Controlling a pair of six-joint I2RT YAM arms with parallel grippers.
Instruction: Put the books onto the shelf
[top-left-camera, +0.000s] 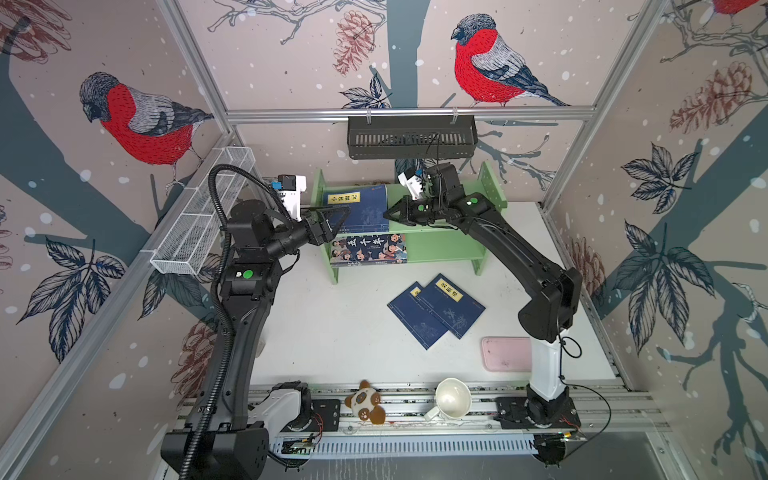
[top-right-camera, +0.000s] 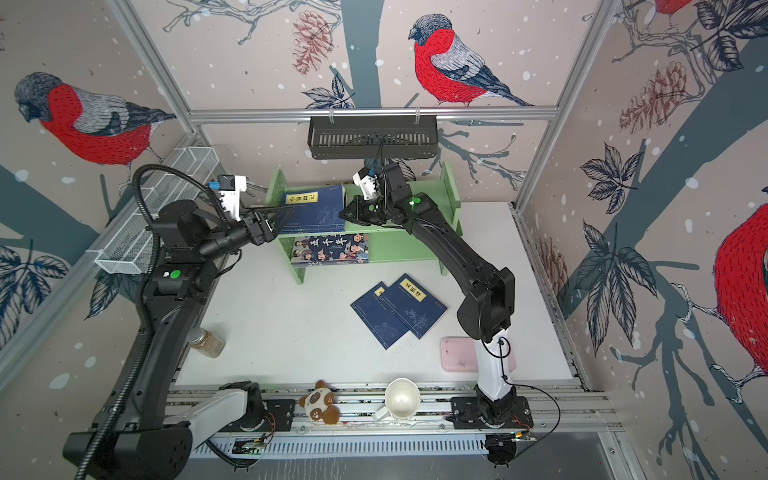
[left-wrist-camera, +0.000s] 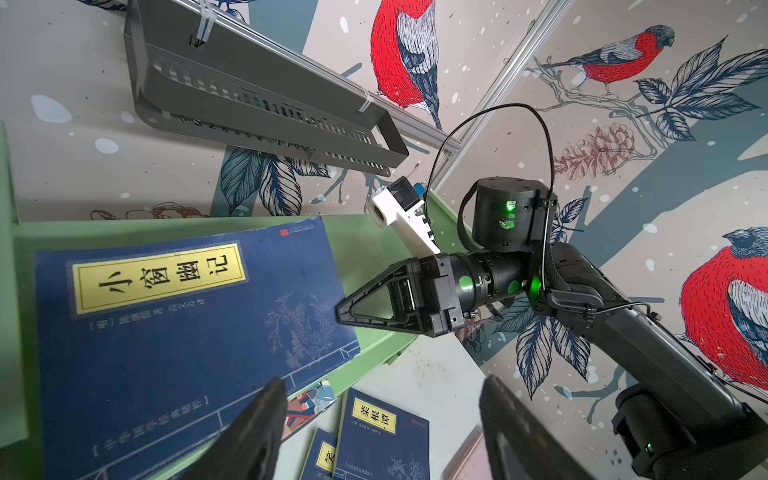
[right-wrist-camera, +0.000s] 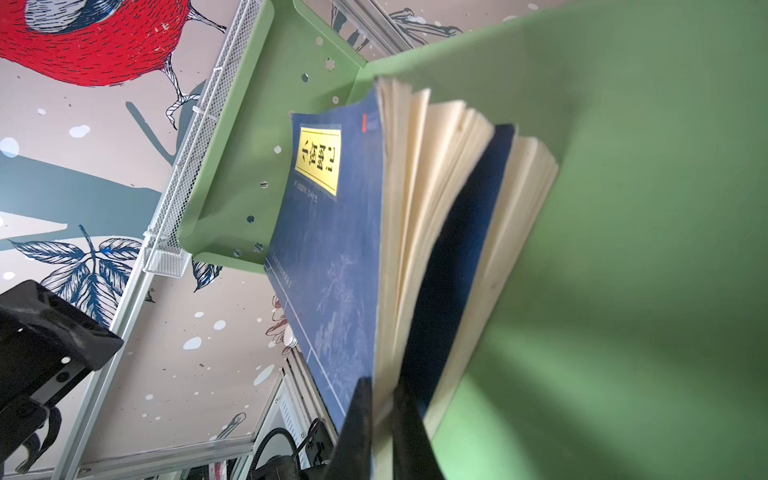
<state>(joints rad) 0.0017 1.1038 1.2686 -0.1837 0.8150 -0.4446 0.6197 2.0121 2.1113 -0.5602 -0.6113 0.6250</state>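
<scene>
Top view, shelf (top-left-camera: 444, 245): standing at the table's (top-left-camera: 324, 332) far side.
Pair of navy books (top-left-camera: 436, 311): lying on the table.
Navy book (top-left-camera: 357, 212): lying on the upper tier, long axis running between the grippers.
Right gripper (top-left-camera: 387, 215): pressing together against its right edge.
Left gripper (top-left-camera: 332, 226): hovering spread over its left edge.

Navy books, four: near pair on the table, top book (top-left-camera: 451, 305) over under book (top-left-camera: 409, 322); far pair on the shelf (top-left-camera: 440, 245), labelled book (top-left-camera: 357, 212) over second navy cover (right-wrist-camera: 453, 266). Cartoon book (top-left-camera: 368, 248): one. Baskets, two: black basket (top-left-camera: 411, 139), wire basket (top-left-camera: 203, 216). One each: pink tray (top-left-camera: 505, 353), mug (top-left-camera: 451, 397), plush panda (top-left-camera: 365, 403), jar (top-right-camera: 208, 341).
</scene>
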